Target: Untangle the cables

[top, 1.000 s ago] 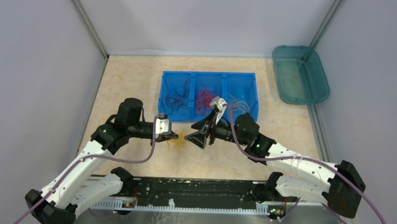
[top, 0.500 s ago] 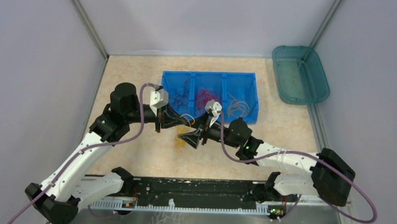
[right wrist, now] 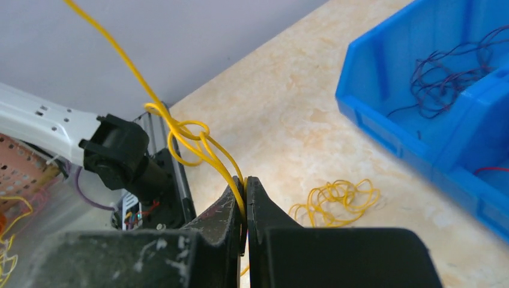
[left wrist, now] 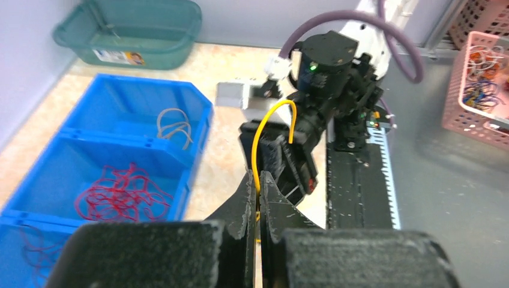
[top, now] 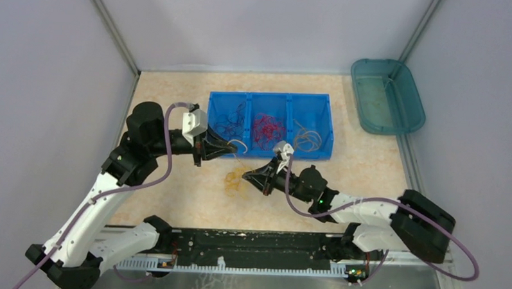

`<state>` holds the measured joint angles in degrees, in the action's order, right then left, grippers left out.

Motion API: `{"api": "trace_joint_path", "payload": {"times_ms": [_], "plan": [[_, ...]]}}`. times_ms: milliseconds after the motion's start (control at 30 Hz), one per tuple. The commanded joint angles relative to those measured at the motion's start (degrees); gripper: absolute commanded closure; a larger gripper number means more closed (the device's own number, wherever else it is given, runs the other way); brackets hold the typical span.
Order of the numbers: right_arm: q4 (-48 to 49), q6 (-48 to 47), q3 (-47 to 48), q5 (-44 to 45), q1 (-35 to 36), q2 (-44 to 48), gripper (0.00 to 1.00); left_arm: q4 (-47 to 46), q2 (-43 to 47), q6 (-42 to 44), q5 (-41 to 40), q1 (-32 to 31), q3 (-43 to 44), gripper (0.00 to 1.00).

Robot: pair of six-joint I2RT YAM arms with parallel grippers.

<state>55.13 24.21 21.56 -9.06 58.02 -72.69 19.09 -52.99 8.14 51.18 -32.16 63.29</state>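
A yellow cable [right wrist: 187, 133] is stretched between my two grippers, with a knotted loop in it. The left gripper [left wrist: 259, 181] is shut on one part, and the cable arches up from its tips [left wrist: 271, 117]. The right gripper [right wrist: 245, 183] is shut on another part. In the top view, the left gripper [top: 231, 146] hovers by the blue bin's front edge, the right gripper [top: 246, 174] just in front. A heap of yellow cables [top: 233, 181] lies on the table beneath them. Dark cables [top: 229, 125], red cables [top: 267, 127] and pale cables [top: 307, 139] lie in separate bin compartments.
The blue three-compartment bin [top: 271, 98] stands mid-table. A teal tub [top: 387, 95] sits at the back right corner. A pink basket [left wrist: 480, 72] with more wires shows off the table in the left wrist view. Walls close in the table's sides and back.
The right gripper has closed on the yellow cable and moved down a little. The left gripper has risen toward the bin with its part of the cable, pulling it taut.
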Motion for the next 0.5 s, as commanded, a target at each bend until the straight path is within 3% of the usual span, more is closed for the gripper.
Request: {"api": "trace_joint_path", "payload": {"times_ms": [0,33,67,133,167,267,467], "plan": [[-6.3,-1.1,-0.5,5.3,-2.0,12.8,1.0,4.9,2.0,7.8,-5.3,-0.3,3.5,0.98],[-10.6,-1.1,0.1,5.2,-3.5,15.2,1.0,5.7,2.3,9.1,-6.6,-0.3,3.6,0.94],[-14.1,-1.1,1.0,5.1,-5.3,17.4,1.0,6.3,2.6,10.2,-8.0,-0.3,3.5,0.79],[-21.3,-1.5,3.9,4.7,-8.8,20.9,1.0,8.2,3.3,13.4,-9.3,-0.3,2.9,0.2],[-24.7,-1.9,5.5,4.1,-10.6,22.3,1.0,10.0,3.5,15.3,-9.5,-0.3,2.5,0.03],[-35.2,-4.5,11.9,4.2,-15.1,24.5,1.0,12.6,4.2,18.7,-10.9,-0.3,0.9,0.0],[-55.6,-14.8,26.2,17.7,-19.7,20.4,1.0,19.5,4.3,25.0,-14.2,-0.3,-1.4,0.0]]}}
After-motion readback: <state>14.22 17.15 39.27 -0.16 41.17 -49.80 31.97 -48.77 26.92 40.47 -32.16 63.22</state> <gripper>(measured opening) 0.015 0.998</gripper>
